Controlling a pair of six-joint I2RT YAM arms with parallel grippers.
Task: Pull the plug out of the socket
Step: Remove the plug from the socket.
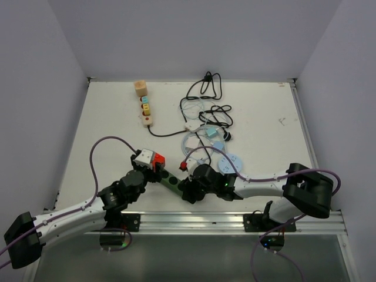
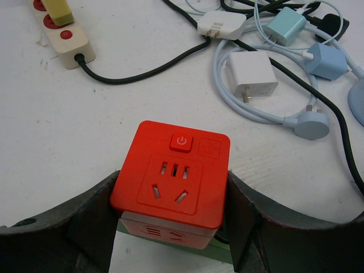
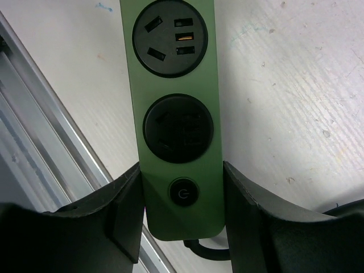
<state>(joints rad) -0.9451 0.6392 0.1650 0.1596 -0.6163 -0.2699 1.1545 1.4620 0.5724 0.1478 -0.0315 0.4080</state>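
A red cube plug adapter (image 2: pixel 172 182) with its own socket face and power button sits plugged on a green power strip (image 3: pixel 176 131). My left gripper (image 2: pixel 172 211) is shut on the red cube, a finger on each side. In the top view the cube (image 1: pixel 154 159) stands at the strip's left end (image 1: pixel 170 181). My right gripper (image 3: pixel 181 213) is shut on the strip's end by its round power button, pinning it to the table; it shows in the top view (image 1: pixel 189 189) too. Three black round sockets on the strip are bare.
A beige power strip (image 1: pixel 145 108) with a wooden block lies at the back left. A tangle of black and white cables, chargers (image 2: pixel 251 75) and blue plugs (image 2: pixel 327 61) lies mid-table. An aluminium rail (image 1: pixel 235 218) runs along the near edge.
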